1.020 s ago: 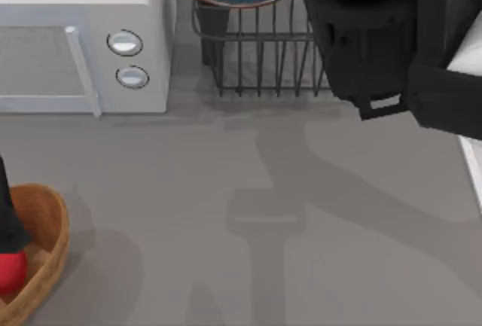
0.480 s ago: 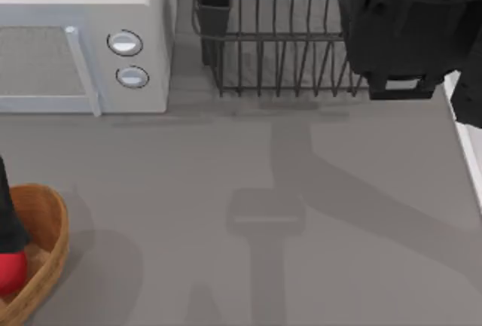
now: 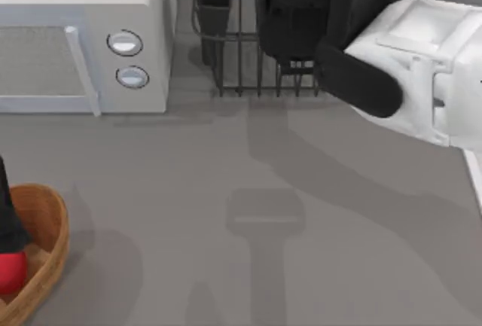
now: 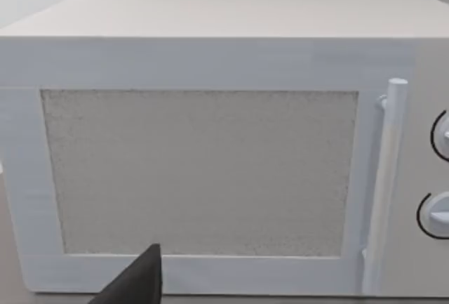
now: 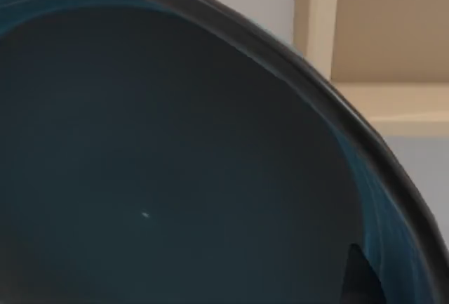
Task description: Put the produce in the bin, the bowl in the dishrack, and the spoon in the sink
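Blue bowl (image 5: pixel 161 177) close before right end effector, grip unclear; right arm (image 3: pixel 407 70) over dishrack (image 3: pixel 226 47).

Soft, even light falls on the flat grey table (image 3: pixel 151 190), where the arms cast pale, fuzzy shadows.

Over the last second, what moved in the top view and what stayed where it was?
The right arm swung from the top view's right edge toward the left along the dishrack, its white casing coming into sight. The blue bowl, seen a second ago at the rack's far edge, left the top view; the right wrist view now looks into the bowl. The produce, the bin and the microwave stayed put.
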